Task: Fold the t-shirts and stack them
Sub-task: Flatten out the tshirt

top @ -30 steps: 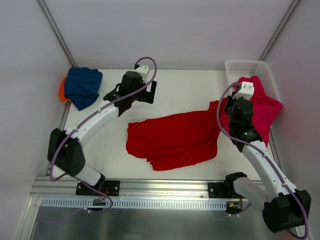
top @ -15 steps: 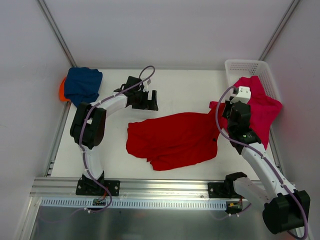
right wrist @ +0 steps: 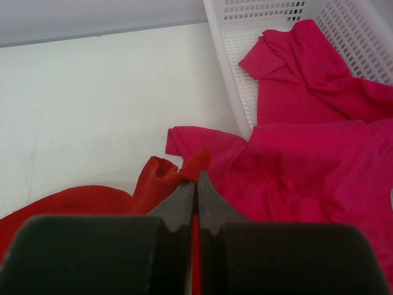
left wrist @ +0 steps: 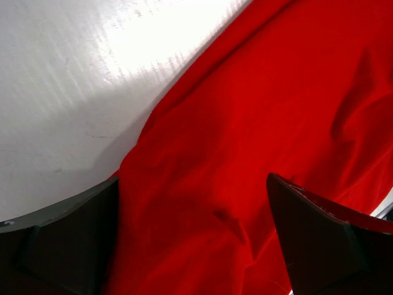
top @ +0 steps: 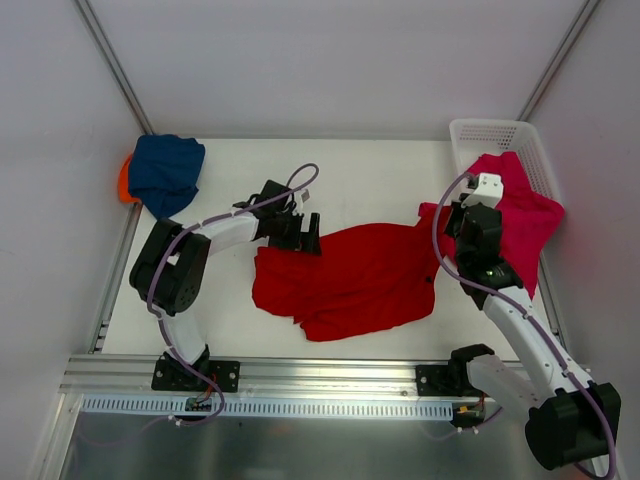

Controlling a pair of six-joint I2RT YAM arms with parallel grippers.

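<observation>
Roughly, the job looks about half done. At ten o'clock on the table (top: pixel 380 170) the navy t-shirt (top: pixel 165 172) sits as a compact bundle on the orange t-shirt (top: pixel 124 181), of which only a sliver shows at the left edge. That reads as a started stack, though how neatly either is folded cannot be told. Toward the middle, the left gripper (left wrist: pixel 193 184) hangs with its jaws spread wide over the nine o'clock end of the red t-shirt (top: pixel 350 275), with cloth beneath and between them but nothing pinched. The red t-shirt lies rumpled and unfolded across the centre, so it appears to be the piece in hand. At its three o'clock corner the right gripper (right wrist: pixel 196 184) is clamped on a small raised fold of red cloth. Just beyond, at two o'clock, the magenta t-shirt (right wrist: pixel 307 160) spills in a heap over the rim of the white basket (right wrist: pixel 236 74), held by neither gripper and probably next to fold after the red one.
</observation>
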